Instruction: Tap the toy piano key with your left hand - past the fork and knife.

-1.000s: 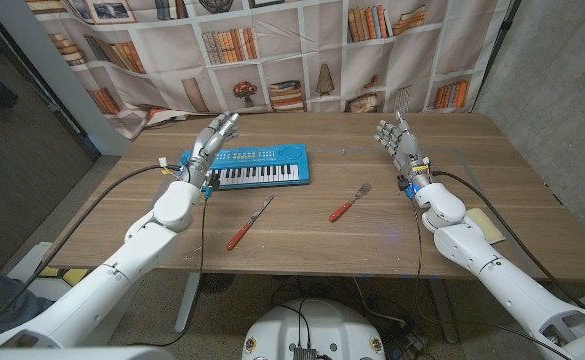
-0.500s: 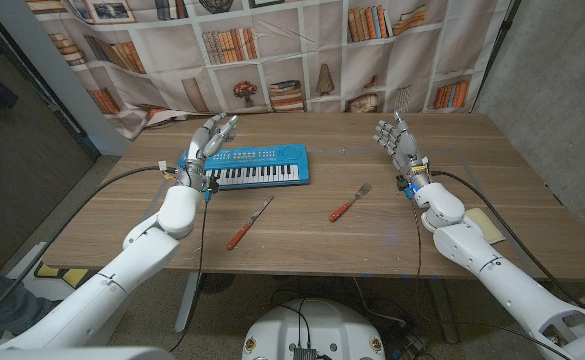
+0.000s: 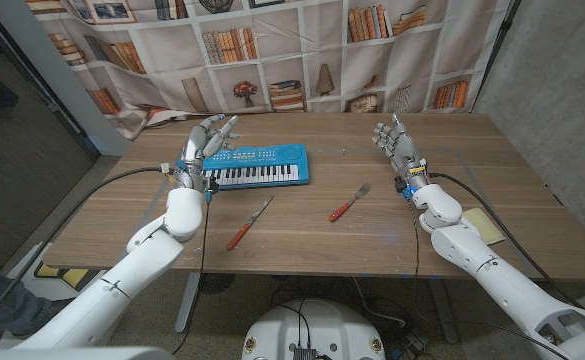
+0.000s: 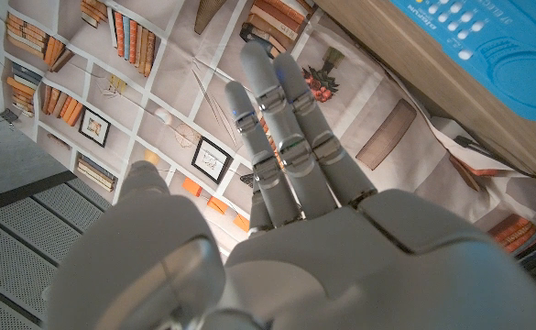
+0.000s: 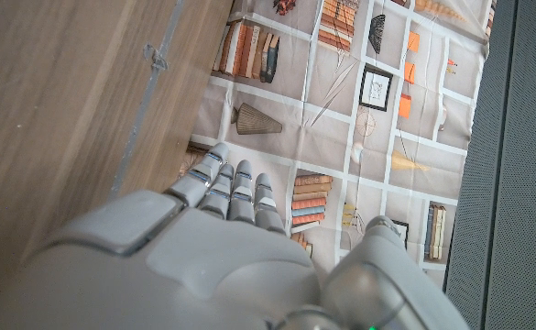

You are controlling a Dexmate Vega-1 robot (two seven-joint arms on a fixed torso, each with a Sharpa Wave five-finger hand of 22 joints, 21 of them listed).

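1. L hand (image 3: 203, 146) was up at the far-left part of the wooden counter (image 3: 302, 235), fingers straight and together, holding nothing. It sat just beside the left end of the toy piano (image 3: 248, 166); contact w/ the piano can't be told from the head view.
2. L wrist view: same hand (image 4: 286, 238) w/ fingers (image 4: 281, 128) stretched out toward the bookshelf backdrop (image 4: 158, 82), and a corner of the blue piano (image 4: 497, 55) at the counter edge.
3. Toy piano lay flat on the counter's far side, left of centre, blue body, white and black keys facing the robot.
4. Knife (image 3: 249, 223), red handle, lay on the counter nearer the robot than the piano, tilted, blade pointing toward the piano, apart from it.
5. Fork (image 3: 349, 203), red handle, lay right of the knife, well apart, tines pointing away from the robot.
6. R hand (image 3: 396, 145) was at the far-right part of the counter, fingers upright and spread, holding nothing, apart from the fork.
7. R wrist view: that hand (image 5: 203, 257) beside the counter surface, fingers toward the backdrop.
8. A pale flat pad (image 3: 484, 225) lay near the counter's right edge, beside the R forearm.
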